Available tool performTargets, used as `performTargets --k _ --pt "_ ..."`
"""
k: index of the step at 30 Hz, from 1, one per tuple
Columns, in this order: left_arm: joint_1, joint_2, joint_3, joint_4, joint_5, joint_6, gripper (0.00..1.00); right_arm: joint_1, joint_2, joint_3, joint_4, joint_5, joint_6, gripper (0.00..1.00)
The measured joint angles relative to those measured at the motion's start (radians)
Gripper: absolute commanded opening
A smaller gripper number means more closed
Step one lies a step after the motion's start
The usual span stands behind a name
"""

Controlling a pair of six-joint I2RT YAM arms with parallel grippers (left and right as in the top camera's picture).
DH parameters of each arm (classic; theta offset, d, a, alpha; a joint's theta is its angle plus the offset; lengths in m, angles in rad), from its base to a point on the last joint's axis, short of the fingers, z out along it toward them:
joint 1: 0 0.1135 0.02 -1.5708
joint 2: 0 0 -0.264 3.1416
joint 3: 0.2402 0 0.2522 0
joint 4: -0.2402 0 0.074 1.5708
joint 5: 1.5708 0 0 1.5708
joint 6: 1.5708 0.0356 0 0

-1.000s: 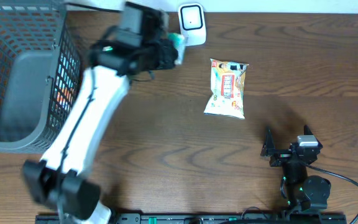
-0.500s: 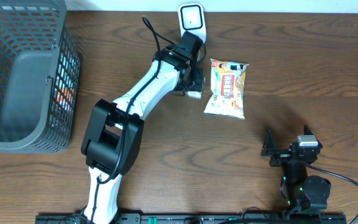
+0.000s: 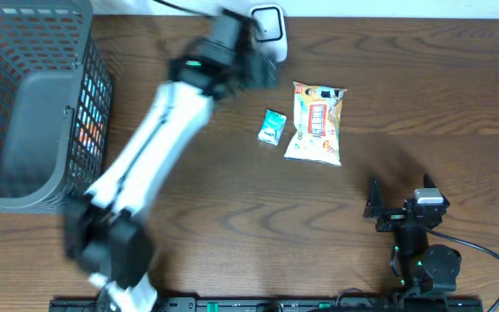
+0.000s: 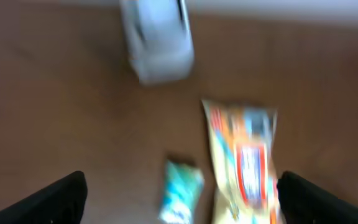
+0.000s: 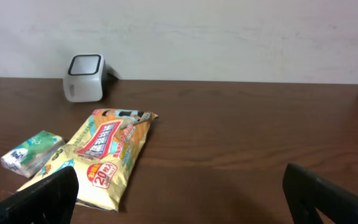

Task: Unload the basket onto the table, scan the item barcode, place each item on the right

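Two packets on the table, and neither claw holds anything.

Below the white barcode scanner a small teal packet lies flat on the wooden table, just beside a larger printed snack bag. I cannot tell whether they touch. The left claw hangs over the table near the scanner with its fingers spread wide and empty. The right claw sits well apart at the near edge, also spread wide. A grey plastic basket stands at the far left. The teal packet looks light, soft and a little slick, so I would pinch it across its short sides. The bag looks puffy and crinkly, likely to slip or crush, and a sealed end seems the safer hold.
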Motion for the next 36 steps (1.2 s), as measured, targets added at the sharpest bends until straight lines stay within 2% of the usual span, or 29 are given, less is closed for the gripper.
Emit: performTargets --k 5,9,13,19,23,26,29,36 --pt "0.227 -0.272 0.044 0.088 -0.132 0.003 0.98 0.000 0.000 0.000 0.000 0.000 0.000 0.99" --pt "0.524 -0.383 0.047 0.045 -0.127 0.032 0.98 0.000 0.000 0.000 0.000 0.000 0.000 0.99" --pt "0.762 -0.362 0.047 -0.045 0.000 0.131 0.98 0.000 0.000 0.000 0.000 0.000 0.000 0.99" --pt "1.008 -0.228 0.047 -0.118 0.280 0.198 0.97 0.000 0.000 0.000 0.000 0.000 0.000 0.99" --pt "1.067 -0.119 0.047 -0.187 0.389 0.261 0.98 0.000 0.000 0.000 0.000 0.000 0.000 0.99" --pt "1.065 -0.027 0.047 -0.221 0.429 0.375 0.97 0.000 0.000 0.000 0.000 0.000 0.000 0.99" --pt "1.064 0.040 0.047 -0.177 0.446 0.448 0.97 0.000 0.000 0.000 0.000 0.000 0.000 0.99" --pt "1.054 0.183 0.047 -0.117 0.460 0.525 0.97 0.000 0.000 0.000 0.000 0.000 0.000 0.99"
